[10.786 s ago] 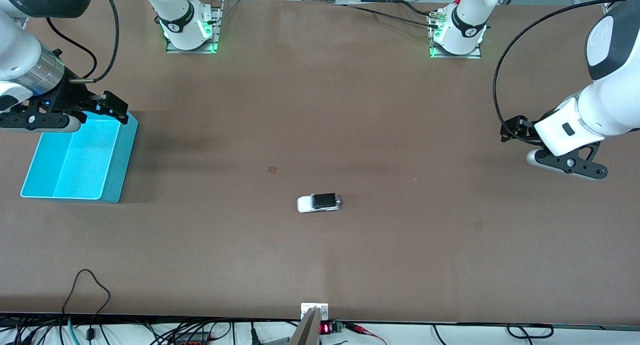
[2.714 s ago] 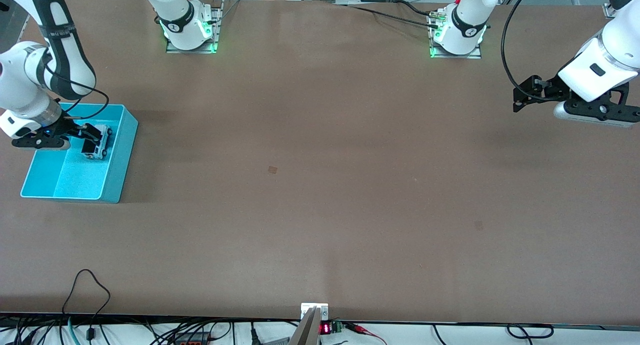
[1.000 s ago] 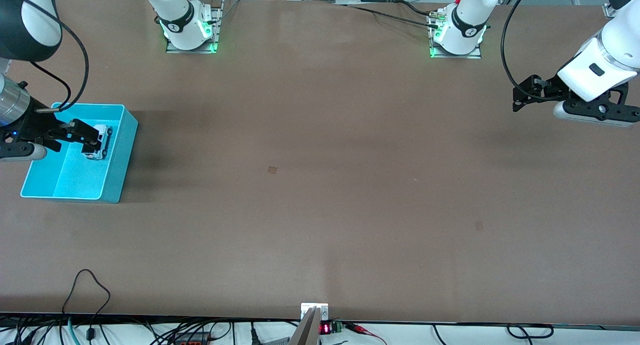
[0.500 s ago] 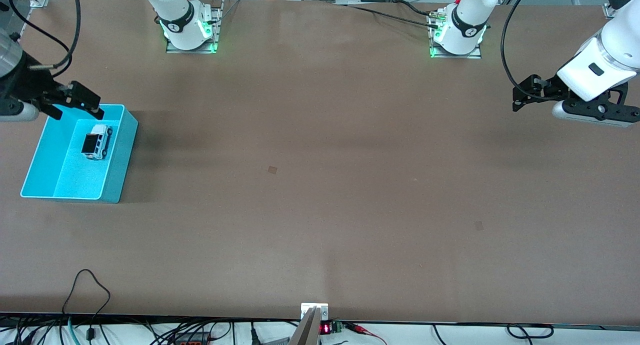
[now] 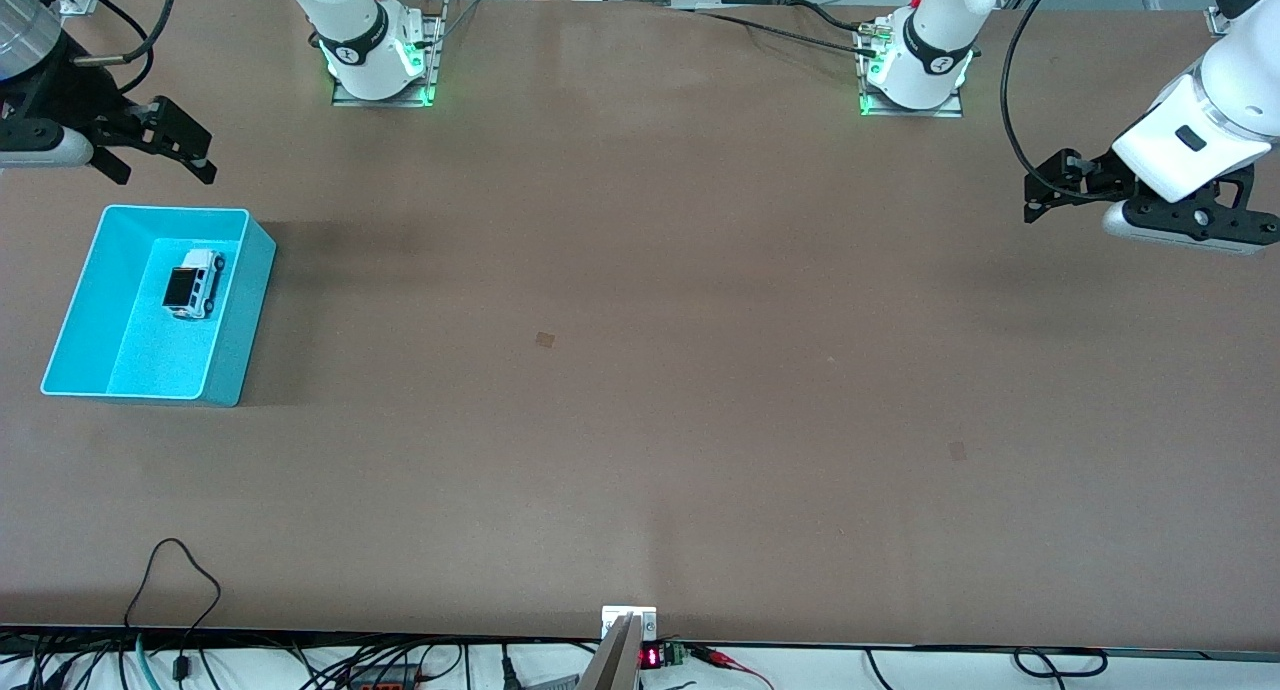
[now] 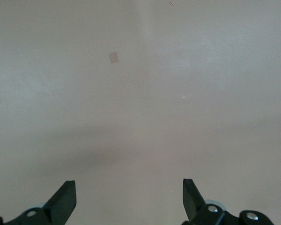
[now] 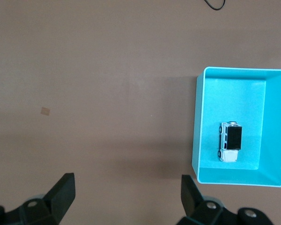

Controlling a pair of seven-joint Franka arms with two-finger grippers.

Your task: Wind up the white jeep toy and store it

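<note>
1. Brown tabletop [image 5: 640, 420] fills the front view almost edge to edge, with loose black cables [image 5: 180, 580] along the bottom edge of the frame.
2. At the left of the frame sits a turquoise bin [image 5: 240, 320], toward the right arm's end of the table. The white jeep toy [image 5: 193, 284] rests on its wheels on the bin floor, in the upper half of the bin as pictured, close to one side wall; nothing touches it.
3. Higher up, at the upper left of the frame, the right gripper [image 5: 160, 155] hangs over bare table just above the bin's upper rim, its fingers [image 5: 190, 140] spread wide and holding nothing.
4. At the right edge of the frame, the left gripper [image 5: 1040, 195] waits in the air over bare table, well apart from the bin. Its fingers [image 6: 63, 204] are spread wide and empty.
5. From above, the right wrist view shows most of the bin [image 7: 199, 140] and the jeep [image 7: 230, 141] with its black roof panel, lying along the bin's long side; its own fingertips [image 7: 61, 192] frame bare table beside the bin.
6. Only tabletop [image 6: 140, 117] and a small square mark [image 6: 114, 57] show in the left wrist view, neither bin nor toy.
</note>
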